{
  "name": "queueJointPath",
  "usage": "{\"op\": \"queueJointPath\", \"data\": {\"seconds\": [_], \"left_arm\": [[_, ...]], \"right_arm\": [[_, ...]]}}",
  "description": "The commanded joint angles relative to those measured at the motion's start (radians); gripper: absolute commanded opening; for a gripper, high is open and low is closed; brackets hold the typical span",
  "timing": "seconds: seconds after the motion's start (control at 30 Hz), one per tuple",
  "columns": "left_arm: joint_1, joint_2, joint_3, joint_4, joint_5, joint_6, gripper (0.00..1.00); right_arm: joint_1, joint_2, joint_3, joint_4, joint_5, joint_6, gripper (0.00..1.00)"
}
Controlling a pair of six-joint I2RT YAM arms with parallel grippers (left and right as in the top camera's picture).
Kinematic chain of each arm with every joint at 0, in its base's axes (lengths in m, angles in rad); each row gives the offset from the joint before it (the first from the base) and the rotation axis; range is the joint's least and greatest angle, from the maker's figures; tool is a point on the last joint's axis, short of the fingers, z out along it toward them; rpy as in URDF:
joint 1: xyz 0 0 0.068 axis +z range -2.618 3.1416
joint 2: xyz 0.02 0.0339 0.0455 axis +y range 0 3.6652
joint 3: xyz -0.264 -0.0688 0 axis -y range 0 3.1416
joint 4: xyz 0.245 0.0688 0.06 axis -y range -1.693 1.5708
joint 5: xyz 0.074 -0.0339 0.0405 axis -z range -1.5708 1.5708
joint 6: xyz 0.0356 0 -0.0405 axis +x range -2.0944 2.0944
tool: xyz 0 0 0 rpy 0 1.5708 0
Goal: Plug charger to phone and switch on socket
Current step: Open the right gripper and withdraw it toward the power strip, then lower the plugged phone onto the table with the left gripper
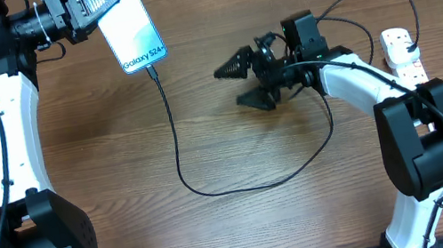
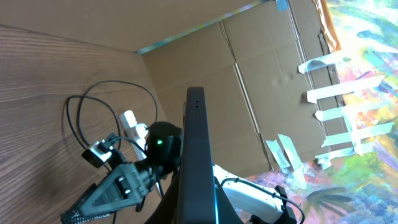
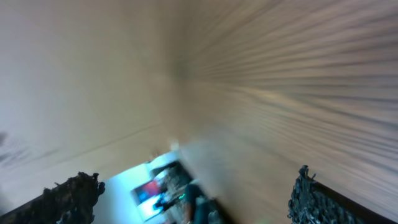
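Overhead, the brown wood-grain table [image 1: 102, 162] carries two white-and-black arms. The left arm [image 1: 2, 134] reaches to the far left corner. The right arm [image 1: 359, 83] bends in toward the middle. The white elongated power strip, the socket [image 1: 392, 41], lies at the far right edge, partly hidden behind the right arm.

The slim smartphone with the bright cyan-blue screen, the phone [image 1: 133, 35], is lifted at the far left, pinched by the left gripper [image 1: 98, 5], whose jaws are pressed onto its upper end. The long thin black cable, the charger [image 1: 177, 149], meets the phone's lower edge, drops toward the near side, loops across the table and climbs past the right arm to the socket. How deep its tip sits cannot be told.

The right gripper [image 1: 238, 85] hovers mid-table with its jaws spread wide and nothing between them.

The plugging looks done, so the switch is probably next. The right gripper should swing back to the strip along a path that clears the cable loop draped by its forearm. It can then bring one fingertip squarely down on the small red switch marks [image 1: 413, 67]. Meanwhile the left gripper should hold the phone level, leaving the cable slack.
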Motion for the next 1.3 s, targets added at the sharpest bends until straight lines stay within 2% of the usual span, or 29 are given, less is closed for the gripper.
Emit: {"op": "queueJointPath", "data": {"seconds": [0.0,0.1,0.2,0.37,0.43,0.63,1.0,1.27], "left_arm": [[-0.005,-0.016,0.005,-0.013,0.007,0.042,0.04],[-0.019,-0.016,0.005,-0.06,-0.006,0.103,0.04],[-0.047,-0.016,0.005,-0.177,-0.058,0.21,0.04],[-0.12,-0.014,0.005,-0.372,-0.194,0.388,0.04],[-0.153,-0.012,0.005,-0.404,-0.24,0.417,0.04],[-0.24,0.037,0.005,-0.421,-0.333,0.422,0.04],[-0.339,0.283,0.005,-0.416,-0.332,0.429,0.04],[-0.372,0.39,0.004,-0.412,-0.356,0.46,0.04]], "right_arm": [[-0.019,-0.082,0.008,-0.106,0.225,-0.192,1.0],[-0.035,-0.141,0.008,-0.225,0.376,-0.22,1.0],[-0.061,-0.213,0.008,-0.343,0.532,-0.235,1.0],[-0.092,-0.306,0.008,-0.454,0.663,-0.241,1.0],[-0.104,-0.33,0.008,-0.472,0.678,-0.241,1.0],[-0.135,-0.391,0.009,-0.505,0.676,-0.254,1.0],[-0.135,-0.427,0.009,-0.539,0.678,-0.294,1.0],[-0.135,-0.427,0.009,-0.546,0.677,-0.3,1.0]]}}
